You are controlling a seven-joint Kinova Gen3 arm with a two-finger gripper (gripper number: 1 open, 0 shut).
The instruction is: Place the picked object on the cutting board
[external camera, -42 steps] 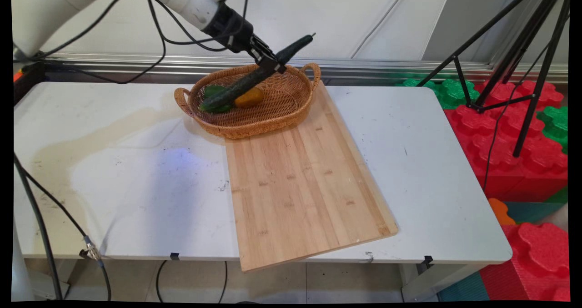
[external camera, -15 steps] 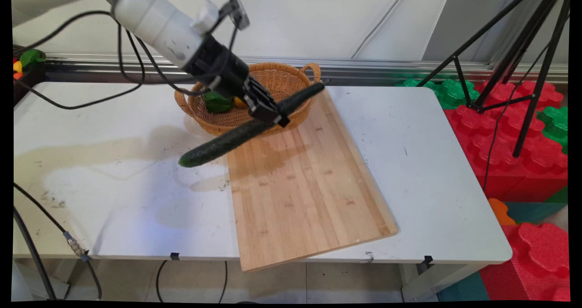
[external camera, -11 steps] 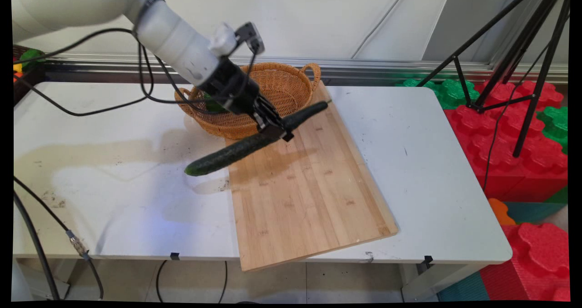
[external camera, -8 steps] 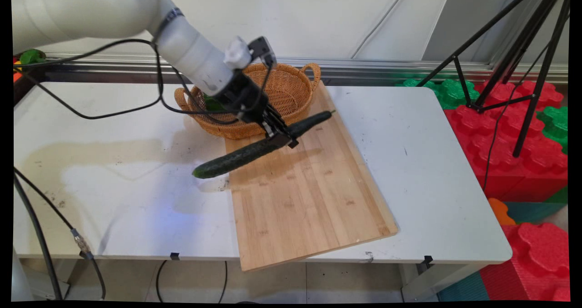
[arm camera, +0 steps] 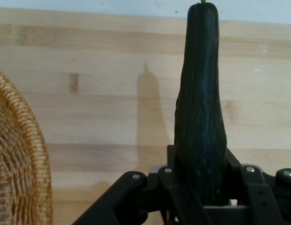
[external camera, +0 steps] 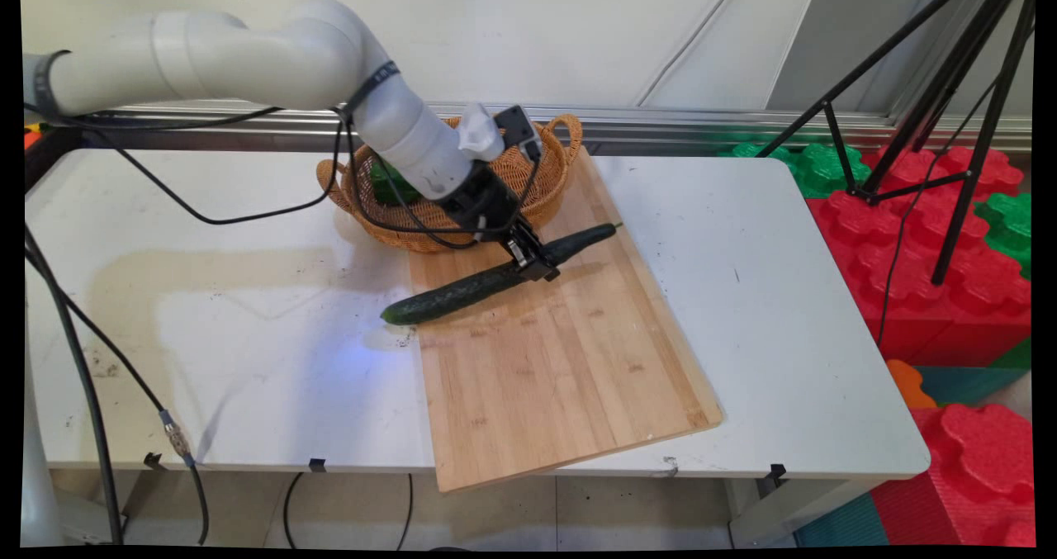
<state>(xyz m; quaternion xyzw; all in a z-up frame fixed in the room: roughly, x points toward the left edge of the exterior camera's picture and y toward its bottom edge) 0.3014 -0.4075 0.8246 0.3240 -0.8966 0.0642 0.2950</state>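
Cucumber [external camera: 487, 282] in tool [external camera: 535, 263] over board [external camera: 561, 361]

— What is behind the table [external camera: 784, 237]?
— A pale wall [external camera: 578, 39] fills the top of the frame, with a shiny metal rail [external camera: 702, 121] along its bottom.
— And at the right?
— Big red and green foam blocks [external camera: 925, 278] are piled there, and a black tripod [external camera: 950, 97] stands over them.
— Below?
— A pale tiled floor [external camera: 495, 509] shows under the table, with black cables [external camera: 289, 501] hanging down.
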